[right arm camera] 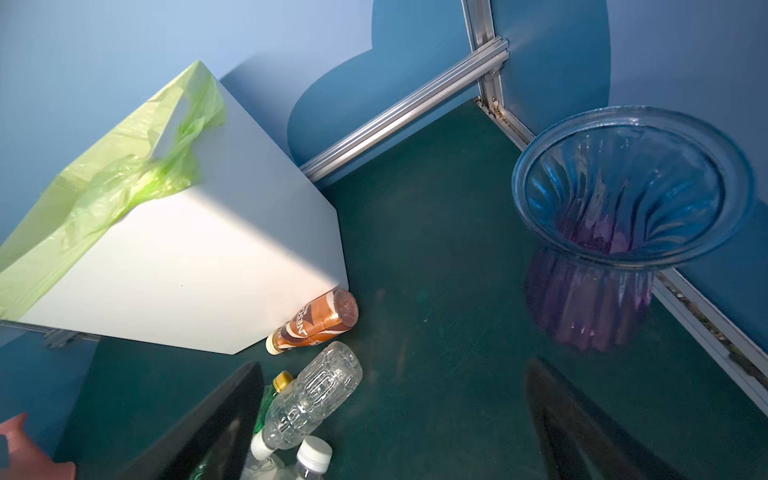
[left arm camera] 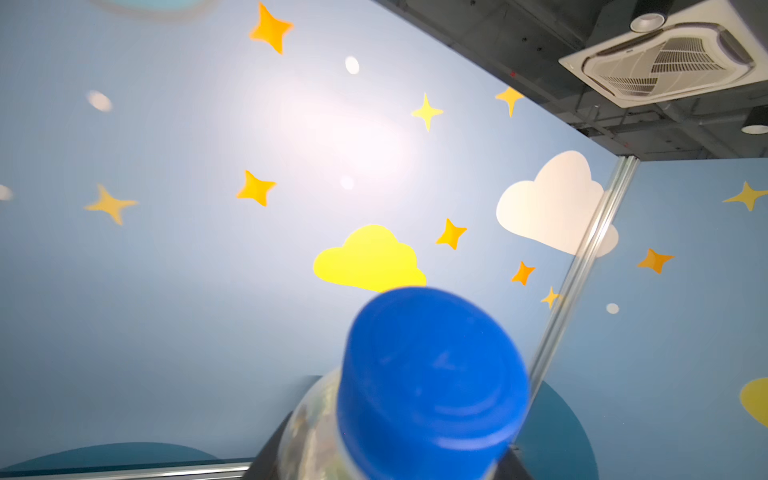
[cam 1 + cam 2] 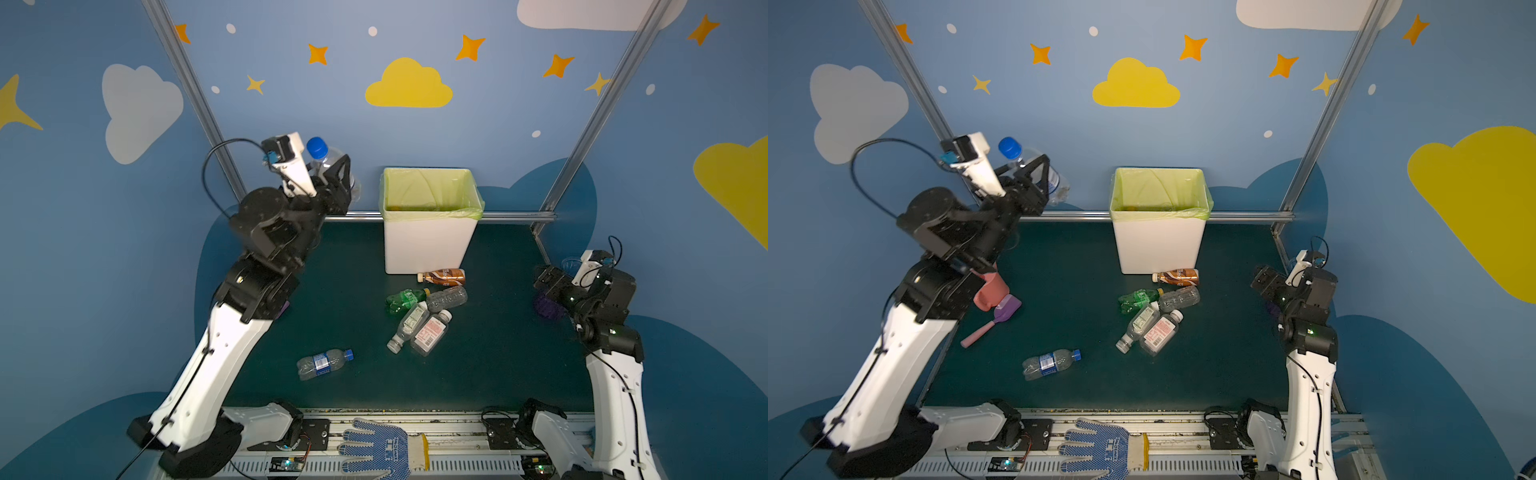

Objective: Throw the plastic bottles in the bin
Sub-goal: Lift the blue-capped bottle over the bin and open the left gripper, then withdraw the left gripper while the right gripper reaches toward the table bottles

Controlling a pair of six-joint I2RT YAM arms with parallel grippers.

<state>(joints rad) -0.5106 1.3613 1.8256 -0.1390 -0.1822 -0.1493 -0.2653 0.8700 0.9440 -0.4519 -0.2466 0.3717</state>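
My left gripper [image 3: 329, 168] is raised high to the left of the bin and is shut on a clear plastic bottle [image 3: 1054, 183] with a blue cap [image 2: 432, 374]. The white bin [image 3: 430, 245] with a green liner stands at the back of the table. In front of it lie a brown bottle [image 3: 442, 276], a green bottle [image 3: 405, 299], a clear bottle [image 1: 311, 395] and two labelled bottles [image 3: 419, 330]. Another blue-capped bottle [image 3: 324, 363] lies nearer the front. My right gripper [image 1: 399, 436] hangs open and empty at the right edge.
A blue and purple glass vase [image 1: 623, 199] stands just beside my right gripper. A pink watering can and a pink and purple brush [image 3: 992, 318] lie under my left arm. A blue dotted glove [image 3: 382, 446] rests on the front rail.
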